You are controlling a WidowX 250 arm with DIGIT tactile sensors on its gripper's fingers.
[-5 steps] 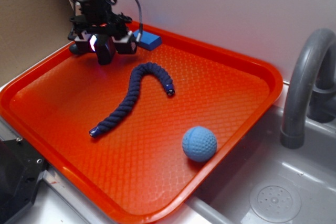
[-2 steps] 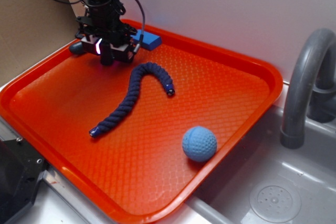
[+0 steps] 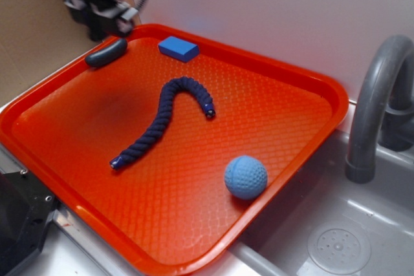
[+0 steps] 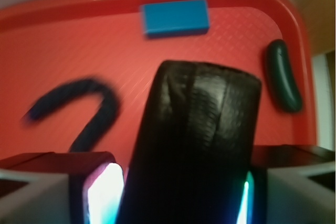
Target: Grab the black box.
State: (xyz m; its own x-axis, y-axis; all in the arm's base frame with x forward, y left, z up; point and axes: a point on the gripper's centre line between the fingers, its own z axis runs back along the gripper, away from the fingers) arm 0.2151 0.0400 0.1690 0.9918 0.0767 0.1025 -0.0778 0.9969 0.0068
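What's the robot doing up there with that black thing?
The robot's tool is up above the far corner of the orange tray, squeezing the black box between its fingers. The wrist view shows the box filling the gap. Lying on the tray below are a blue block, a dark grey oblong piece, a dark blue rope and a blue ball.

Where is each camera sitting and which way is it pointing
Exterior: off the robot, high beside the sink, looking down across the orange tray; the gripper shows at top left.
Wrist: on the arm, looking down between the fingers past the black box they clamp.
Shared: tray, blue block, dark grey oblong piece, rope.
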